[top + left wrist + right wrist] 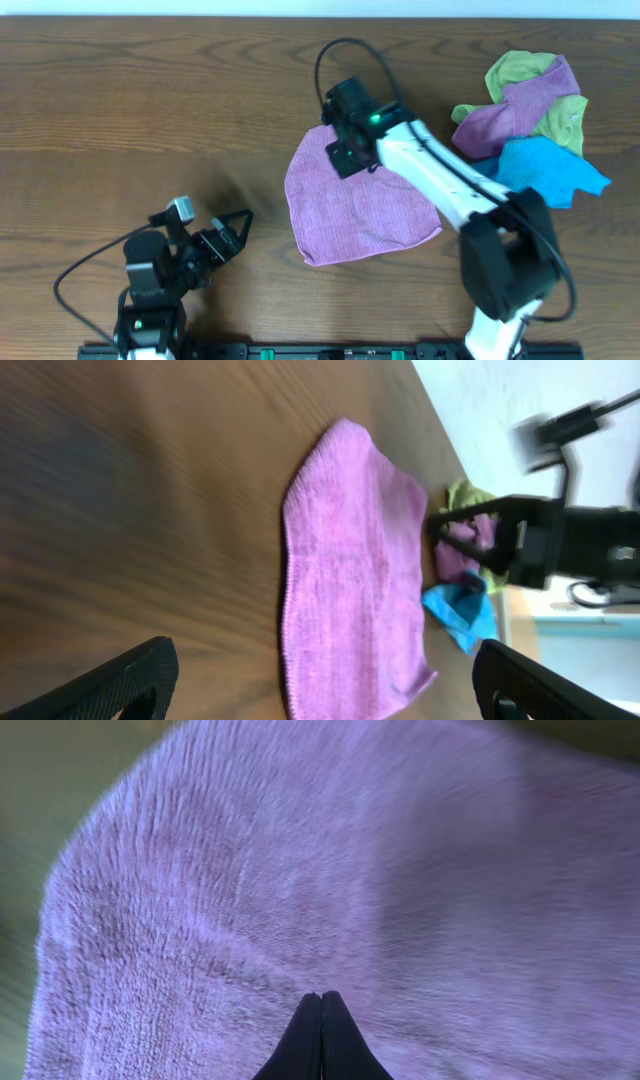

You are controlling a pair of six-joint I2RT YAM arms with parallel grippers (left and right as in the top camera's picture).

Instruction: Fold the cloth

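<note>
Tapered black right hand [321, 998], tips pressed together, hovers above the fuzzy lilac cloth [300, 870]; left hand [238, 232] stands wide apart.

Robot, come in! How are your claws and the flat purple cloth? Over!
Left claw open, off the cloth. Right claw shut, over cloth's far edge. Cloth spread out, unfolded. Spare cloths piled beside it.

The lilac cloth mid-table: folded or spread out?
Spread out. The cloth lies flat in one layer on the table, with no doubled-over part; the right gripper, shut, sits at its far edge.
</note>
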